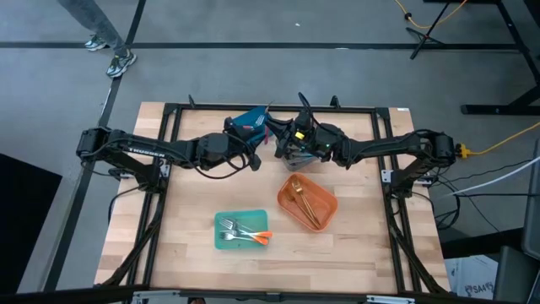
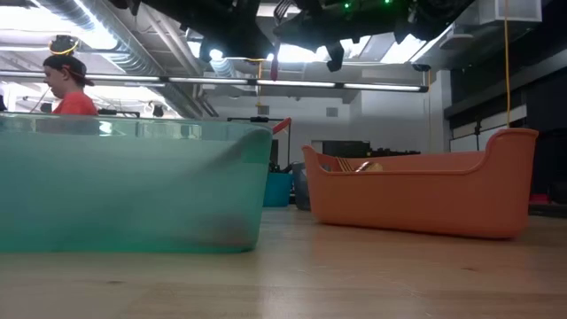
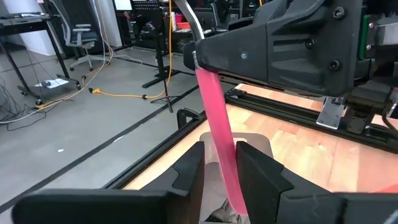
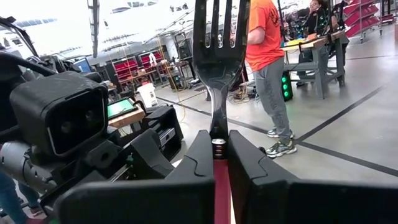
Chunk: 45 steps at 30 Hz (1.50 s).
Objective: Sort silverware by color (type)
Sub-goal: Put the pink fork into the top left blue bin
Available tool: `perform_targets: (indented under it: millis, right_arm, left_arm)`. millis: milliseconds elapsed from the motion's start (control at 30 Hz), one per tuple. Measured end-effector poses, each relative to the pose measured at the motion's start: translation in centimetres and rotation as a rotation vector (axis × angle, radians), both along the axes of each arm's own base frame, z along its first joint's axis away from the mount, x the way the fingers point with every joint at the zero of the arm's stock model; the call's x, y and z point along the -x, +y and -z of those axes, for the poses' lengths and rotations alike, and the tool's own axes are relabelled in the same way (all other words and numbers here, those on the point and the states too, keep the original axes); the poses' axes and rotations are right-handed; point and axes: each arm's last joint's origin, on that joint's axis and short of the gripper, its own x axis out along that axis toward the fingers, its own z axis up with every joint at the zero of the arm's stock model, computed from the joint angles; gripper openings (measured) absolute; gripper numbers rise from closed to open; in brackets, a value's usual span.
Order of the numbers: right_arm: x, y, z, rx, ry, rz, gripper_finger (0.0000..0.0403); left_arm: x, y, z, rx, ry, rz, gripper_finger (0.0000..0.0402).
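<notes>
Meeting above the far middle of the desk point(image 1: 194, 253), both arms have 1 pink-handled fork point(image 3: 219, 134) between them, held by the right one. From overhead this is hard to make out, since the 2 wrists are crowding together over a grey bin point(image 1: 297, 157) beside a blue bin point(image 1: 250, 123). The wrist cameras are showing it plainly: the right end effector point(image 4: 220, 155) is pinching the fork at the neck, tines up, while the left end effector point(image 3: 219, 165) is closing on the pink handle lower down. Nearer the front, a teal bin point(image 1: 221, 241) is holding forks with orange handles point(image 1: 246, 233), and an orange bin point(image 1: 329, 201) is holding gold utensils point(image 1: 308, 203). The table-level camera is showing those bins' walls and a person in an orange shirt point(image 2: 69, 87) behind.
</notes>
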Motion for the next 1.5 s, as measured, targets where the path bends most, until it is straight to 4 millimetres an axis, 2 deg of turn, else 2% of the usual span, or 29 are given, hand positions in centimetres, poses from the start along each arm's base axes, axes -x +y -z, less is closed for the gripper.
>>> perform_targets:
  millis: [333, 733, 1300, 1500]
  right_arm:
    - [0.0, 0.0, 0.0, 0.004, 0.002, -0.002, 0.0001]
    - [-0.1, 1.1, -0.4, 0.017, -0.036, -0.033, 0.0001]
    - [-0.4, 1.2, -0.1, 0.016, -0.053, -0.041, 0.0001]
    - [-0.4, 1.2, -0.2, 0.019, -0.06, -0.055, 0.0001]
  left_arm:
    - [-0.1, -0.1, -0.1, 0.06, -0.053, 0.012, 0.0086]
    - [-0.1, -0.1, -0.1, 0.061, -0.055, 0.014, 0.0086]
    - [0.0, 0.0, -0.1, 0.058, -0.05, 0.001, 0.0085]
    - [0.0, 0.0, -0.1, 0.056, -0.046, 0.002, 0.0064]
